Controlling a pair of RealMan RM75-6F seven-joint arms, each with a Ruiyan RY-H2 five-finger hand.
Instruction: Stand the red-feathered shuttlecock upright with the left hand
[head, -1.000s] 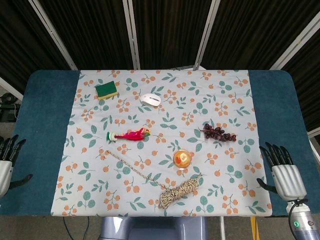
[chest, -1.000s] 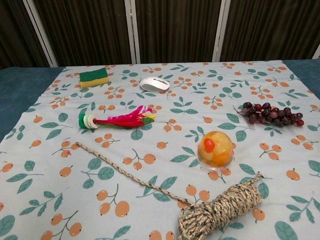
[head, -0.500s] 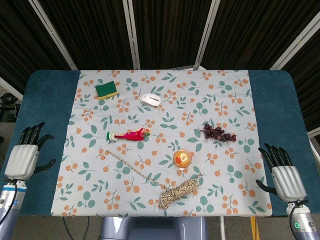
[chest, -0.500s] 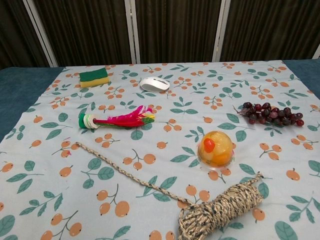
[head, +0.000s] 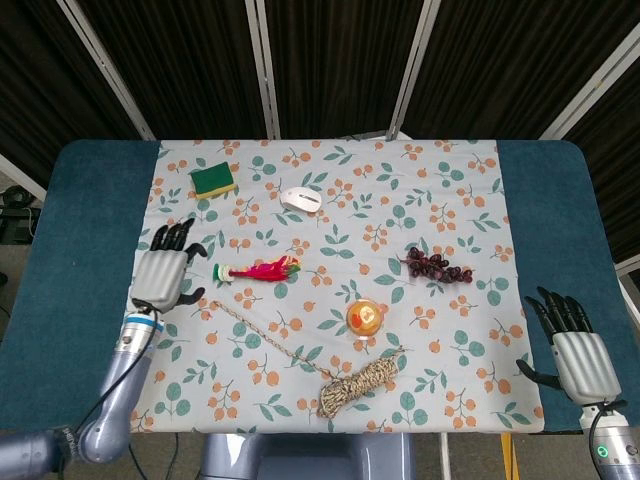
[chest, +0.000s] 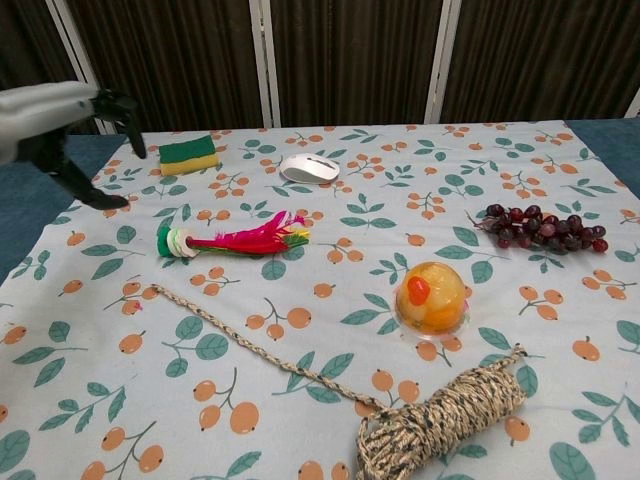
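Note:
The red-feathered shuttlecock (head: 258, 270) (chest: 235, 240) lies on its side on the patterned cloth, its white and green base to the left and feathers to the right. My left hand (head: 166, 270) (chest: 60, 125) hovers just left of the base, fingers spread and holding nothing. My right hand (head: 576, 355) hovers over the table's near right edge, fingers apart and empty; the chest view does not show it.
A braided rope (head: 352, 384) runs from near the shuttlecock to a coil at the front. An orange jelly cup (head: 365, 317), dark grapes (head: 436, 265), a white mouse (head: 301, 199) and a green-yellow sponge (head: 214, 179) lie on the cloth (head: 470, 200).
My left hand has swept from the table's left edge in over the cloth to beside the shuttlecock's base. The right hand has barely shifted. The shuttlecock has not moved.

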